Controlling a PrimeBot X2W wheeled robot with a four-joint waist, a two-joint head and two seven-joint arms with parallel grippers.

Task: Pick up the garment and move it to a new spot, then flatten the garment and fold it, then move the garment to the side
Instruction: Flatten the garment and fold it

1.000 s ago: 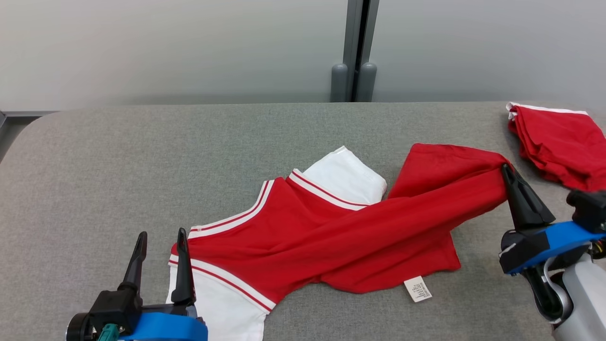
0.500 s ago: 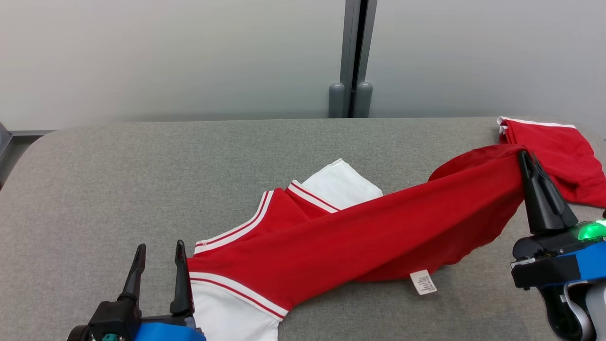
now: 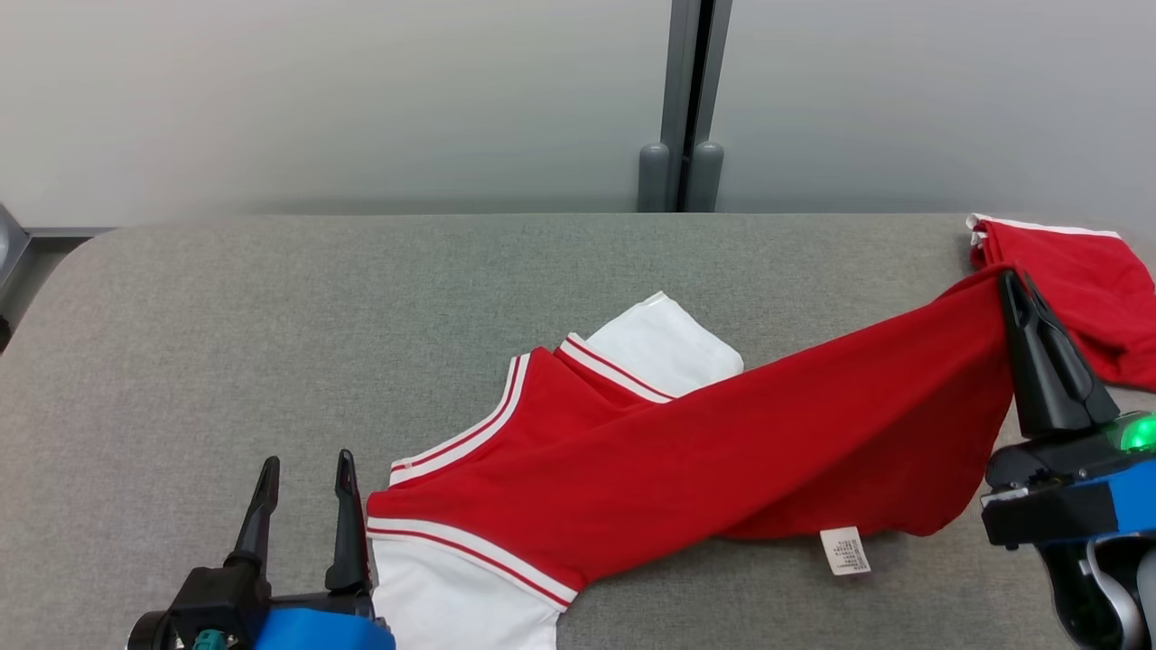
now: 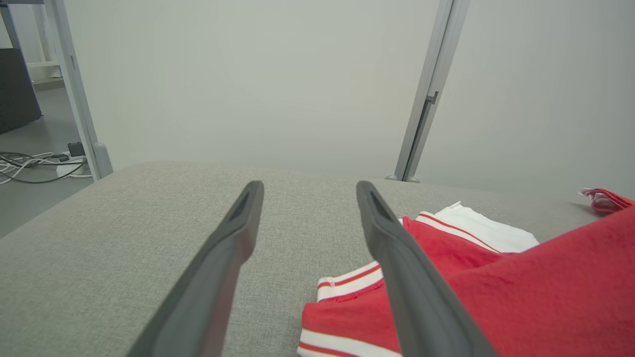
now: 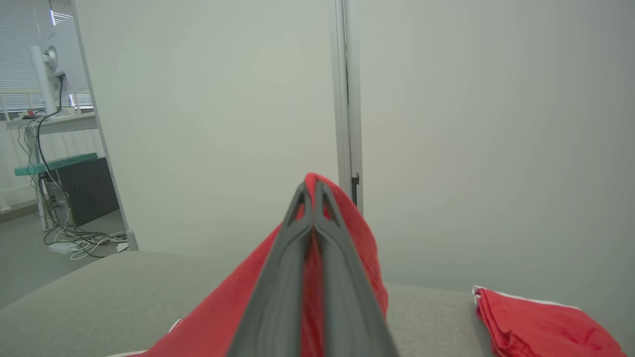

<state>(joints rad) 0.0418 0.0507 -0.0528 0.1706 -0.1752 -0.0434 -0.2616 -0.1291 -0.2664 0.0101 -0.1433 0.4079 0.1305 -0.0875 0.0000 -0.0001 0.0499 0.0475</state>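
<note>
The garment [image 3: 686, 451] is a red top with white sleeves and red-and-white stripe trim, spread across the grey table [image 3: 271, 307]. My right gripper [image 3: 1013, 282] is shut on its right end and holds that end raised above the table, the cloth stretched in a band down to the left. In the right wrist view the red cloth [image 5: 347, 223] is pinched between the shut fingers [image 5: 278, 277]. My left gripper [image 3: 305, 465] stands open at the lower left, just left of the garment's striped sleeve [image 4: 347, 282], holding nothing.
A second red garment [image 3: 1084, 289] lies bunched at the table's far right edge, also seen as a red heap [image 5: 536, 322] from the right wrist. A white care label [image 3: 845, 551] hangs from the lifted cloth. A grey partition post [image 3: 684, 99] stands behind the table.
My right gripper has lifted the garment's right end up and to the right, pulling the cloth taut off the table. The head camera has shifted slightly. The left gripper stays open in place.
</note>
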